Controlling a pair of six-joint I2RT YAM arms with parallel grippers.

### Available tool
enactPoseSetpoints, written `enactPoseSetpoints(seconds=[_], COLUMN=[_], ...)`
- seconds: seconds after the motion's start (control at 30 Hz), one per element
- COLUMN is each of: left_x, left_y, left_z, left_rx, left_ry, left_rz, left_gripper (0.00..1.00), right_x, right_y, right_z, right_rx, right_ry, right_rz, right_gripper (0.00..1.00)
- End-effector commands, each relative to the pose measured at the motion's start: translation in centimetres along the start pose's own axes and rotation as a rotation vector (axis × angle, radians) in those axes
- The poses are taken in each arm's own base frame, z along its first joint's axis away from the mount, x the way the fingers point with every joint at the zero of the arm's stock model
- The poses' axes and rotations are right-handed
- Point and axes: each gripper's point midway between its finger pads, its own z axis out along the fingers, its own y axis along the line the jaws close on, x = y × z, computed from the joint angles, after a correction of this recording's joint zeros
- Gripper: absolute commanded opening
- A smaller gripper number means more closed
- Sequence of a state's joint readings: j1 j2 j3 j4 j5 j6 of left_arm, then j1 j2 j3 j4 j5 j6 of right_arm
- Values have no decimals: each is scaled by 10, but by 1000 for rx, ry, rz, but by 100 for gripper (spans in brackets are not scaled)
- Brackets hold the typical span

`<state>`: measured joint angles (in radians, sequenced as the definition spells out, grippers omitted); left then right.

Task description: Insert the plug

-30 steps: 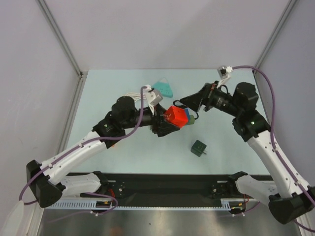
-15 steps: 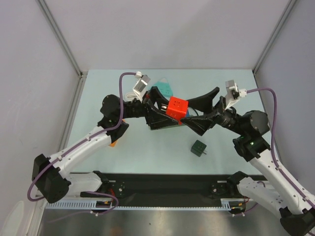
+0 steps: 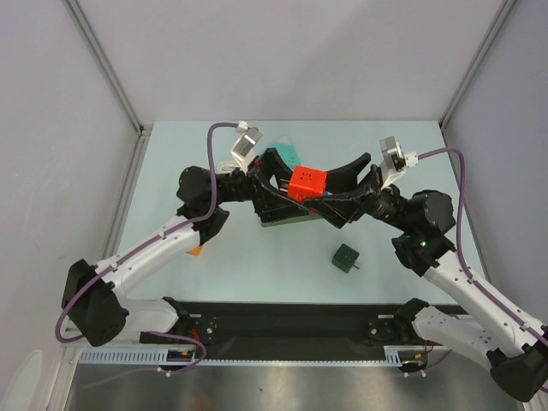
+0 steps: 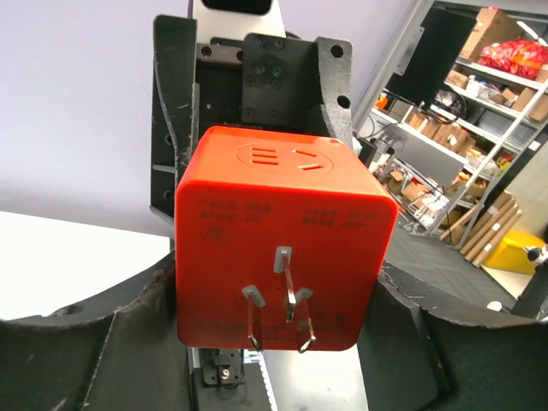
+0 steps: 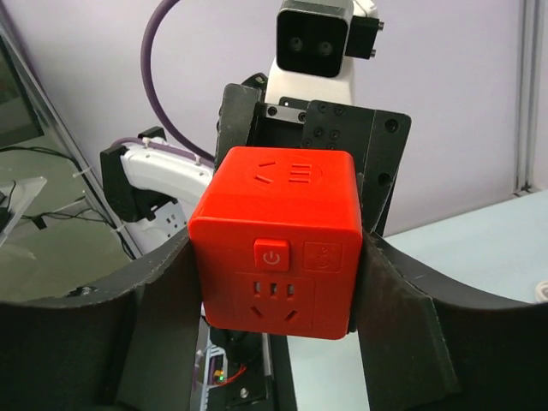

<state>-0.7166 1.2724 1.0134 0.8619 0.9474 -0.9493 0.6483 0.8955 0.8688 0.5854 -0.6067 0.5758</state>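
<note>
A red cube adapter hangs above the middle of the table, gripped from the left. My left gripper is shut on it; in the left wrist view the red cube adapter shows three metal pins on its near face between the left gripper's fingers. My right gripper is closing on it from the right; in the right wrist view the red cube adapter shows a power button and socket holes, with the right gripper's pads touching both sides. A small dark green plug lies on the table, apart from both grippers.
A teal triangular piece lies at the back behind the left wrist. Something orange peeks out under the left forearm. A black rail runs along the near edge between the arm bases. Grey walls close in the sides and back.
The left arm lifted and turned the red cube. The right gripper came in around the cube from the right and began closing its fingers onto its sides.
</note>
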Motion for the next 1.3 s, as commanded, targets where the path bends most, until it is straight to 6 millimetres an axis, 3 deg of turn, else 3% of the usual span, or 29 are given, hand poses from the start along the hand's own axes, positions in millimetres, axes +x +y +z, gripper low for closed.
enactPoseSetpoints(seconds=[0.0,0.13,0.23,0.33,0.5,0.6,0.63,0.7,0.73,0.77,0.8,0.83,0.9,1.03,1.1,1.27], left_x=[-10,-7,-5,-1,2,4,4,3,3,3,2,4,5,22,24,35], left_y=[-16,-9,-3,7,6,6,6,5,4,3,2,3,1,4,6,44], left_z=[4,4,4,3,2,1,0,0,-1,-1,-1,-1,-2,-12,-17,-35], left_rx=[60,36,6,-33,-39,-43,-46,-45,-49,-50,-49,-58,-60,-108,-145,-380], left_ry=[-14,-11,0,20,31,33,31,29,28,28,30,38,53,118,124,180], left_rz=[63,69,60,58,68,63,62,65,64,62,58,38,33,23,66,61], left_gripper=[0,0,0,0,0,0,0,0,0,0,17,35,99,93,94,97], right_x=[-1,5,7,12,18,14,13,13,15,14,16,15,7,-16,-19,-40], right_y=[-6,-22,-29,-31,-33,-35,-34,-29,-30,-25,-23,-22,-20,-18,-24,-53], right_z=[10,13,11,11,9,8,7,8,8,9,8,7,8,18,17,-4], right_rx=[15,105,157,175,182,206,204,184,182,158,147,141,144,167,196,343], right_ry=[-25,-8,7,49,86,72,72,78,81,77,76,69,33,23,36,44], right_rz=[19,47,56,64,61,55,54,63,68,64,72,75,96,69,56,17], right_gripper=[56,59,75,77,82,63,48,35,19,10,1,0,0,0,0,0])
